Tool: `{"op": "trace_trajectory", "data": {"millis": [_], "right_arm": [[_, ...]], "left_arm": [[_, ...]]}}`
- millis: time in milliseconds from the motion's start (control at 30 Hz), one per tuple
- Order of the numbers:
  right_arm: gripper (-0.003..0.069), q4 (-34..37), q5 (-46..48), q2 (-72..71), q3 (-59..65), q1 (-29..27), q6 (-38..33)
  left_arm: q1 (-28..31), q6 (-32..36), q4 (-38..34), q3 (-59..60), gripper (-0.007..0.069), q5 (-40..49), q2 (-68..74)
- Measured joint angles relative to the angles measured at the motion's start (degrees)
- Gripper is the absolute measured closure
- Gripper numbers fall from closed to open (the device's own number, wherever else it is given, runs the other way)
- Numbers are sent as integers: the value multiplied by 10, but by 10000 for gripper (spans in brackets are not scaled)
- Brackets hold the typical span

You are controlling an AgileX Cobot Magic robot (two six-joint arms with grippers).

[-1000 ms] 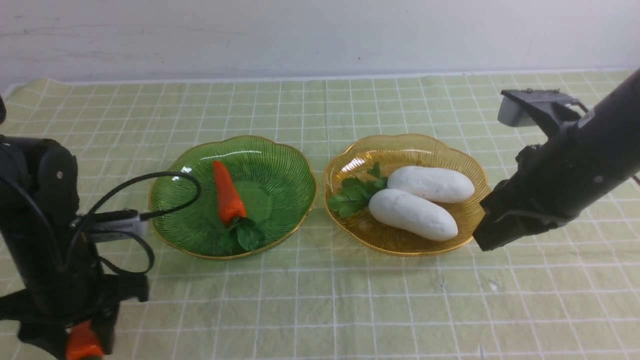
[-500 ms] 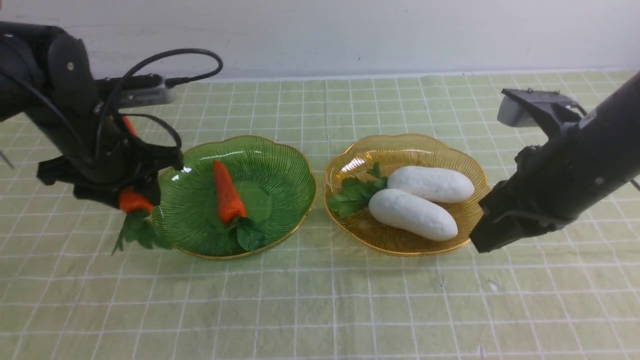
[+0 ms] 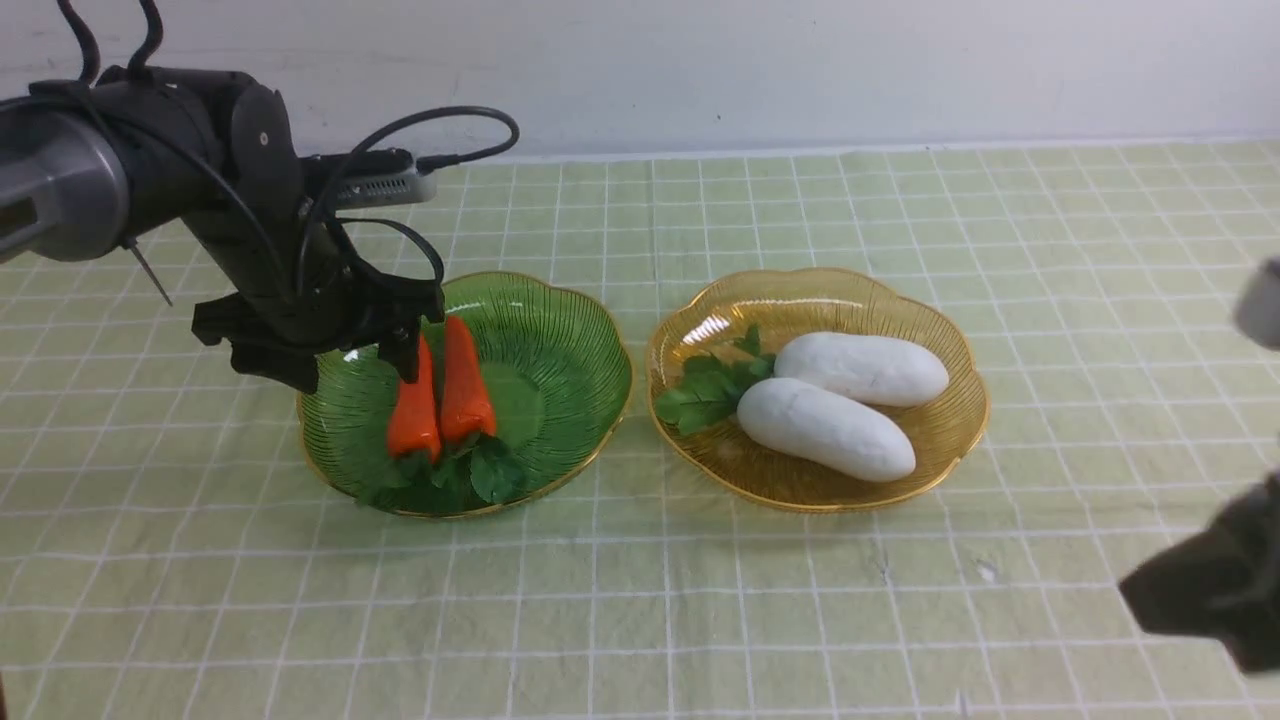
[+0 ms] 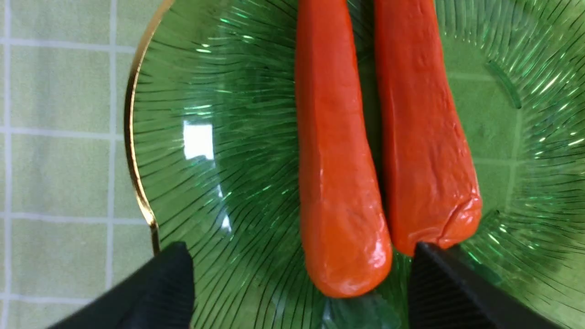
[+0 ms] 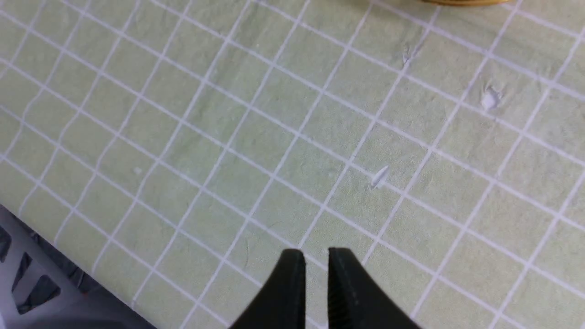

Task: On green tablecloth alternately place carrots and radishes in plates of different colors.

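The left end effector (image 4: 299, 258) is spread wide over the green plate (image 3: 570, 390), gripping nothing; two orange carrots (image 4: 343, 183) lie side by side in that plate. The right end effector (image 5: 315, 256) has its fingers almost together — a narrow gap, nothing between them. Both white radishes (image 3: 825, 428) rest in the amber plate (image 3: 815, 500) on the cloth-covered worktop (image 3: 800, 620). The sorting looks finished. The likeliest trouble is the left retreat: a sideways drift could make a fingertip nudge a carrot or snag the rim — dragging the light plate along.
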Motion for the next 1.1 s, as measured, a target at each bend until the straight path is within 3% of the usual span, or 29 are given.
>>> {"op": "trace_trajectory", "data": {"millis": [133, 333, 400, 500, 667, 700, 833, 933, 1100], "right_arm": [[594, -2, -103, -148, 74, 0, -2], [594, -2, -358, -312, 214, 0, -30], [594, 1, -503, -354, 274, 0, -44], [594, 3, -594, -364, 306, 0, -52], [594, 6, -620, -363, 311, 0, -55], [594, 8, -620, -363, 311, 0, -55], [594, 8, -619, -363, 311, 0, -55], [594, 8, -618, -363, 311, 0, -57], [594, 8, -618, -363, 311, 0, -57]], "left_arm": [[0, 0, 3, -3, 42, 11, 0], [-1, 0, 3, -4, 46, 30, 0], [-1, 0, 3, -4, 70, 32, 0], [-1, 0, 3, -4, 139, 32, 0], [-1, 0, 3, -4, 310, 33, 0], [-1, 4, 3, -4, 417, 33, 0], [-1, 14, 3, -4, 573, 42, 0], [-1, 24, 3, -4, 621, 52, 0], [-1, 27, 3, -4, 632, 62, 0]]}}
